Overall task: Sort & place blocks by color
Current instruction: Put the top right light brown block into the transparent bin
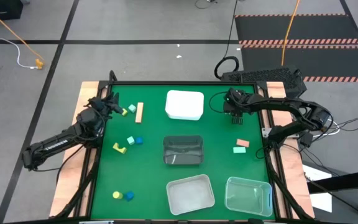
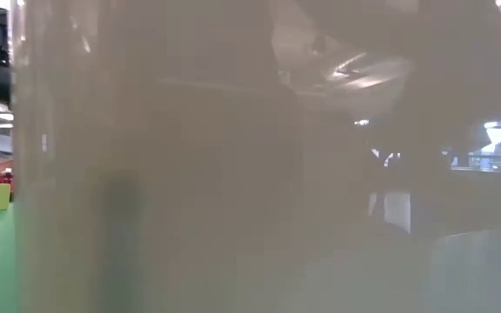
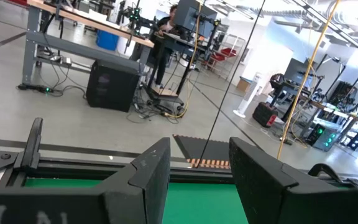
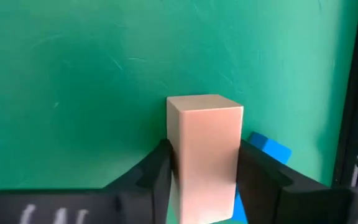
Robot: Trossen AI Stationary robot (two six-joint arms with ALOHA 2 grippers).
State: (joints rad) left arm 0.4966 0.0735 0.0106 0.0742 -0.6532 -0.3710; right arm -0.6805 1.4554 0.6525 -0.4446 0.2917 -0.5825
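Green felt (image 1: pixel 154 180) covers your table, with loose blocks scattered on its left half, three tubs down the middle and a fourth at the front right. Your right gripper (image 4: pixel 204 168), at the far right of the mat, has its fingers pressed against a tan bar (image 4: pixel 205 155), a blue block (image 4: pixel 269 148) just behind it, probably to carry the bar to a tub. Your left gripper (image 3: pixel 197 180) waits part-open and empty at the far left, so it stays clear.
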